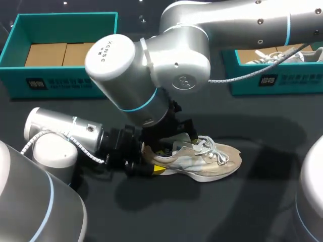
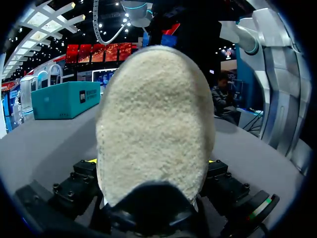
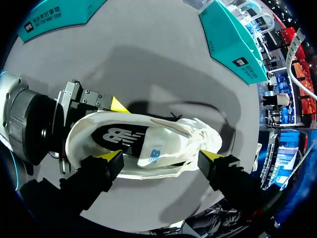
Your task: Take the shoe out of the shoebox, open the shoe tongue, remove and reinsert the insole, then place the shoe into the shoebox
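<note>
Dark table [image 1: 272, 151]: beige shoe [image 1: 212, 160] mid; left shoebox [image 1: 65, 80], right shoebox [image 1: 282, 79] behind.

Access to the heel of the shoe [image 1: 207, 159] is blocked: the left gripper [image 2: 151, 162] clamps it from the left, and the right gripper [image 3: 162, 157] hangs low over the collar (fingers spread wide along the shoe's length). The toe end and the table [image 1: 262, 201] to its right and front offer open passage. The left shoebox [image 1: 60, 20] and right shoebox [image 1: 282, 83] stand well apart at the far edge.
</note>
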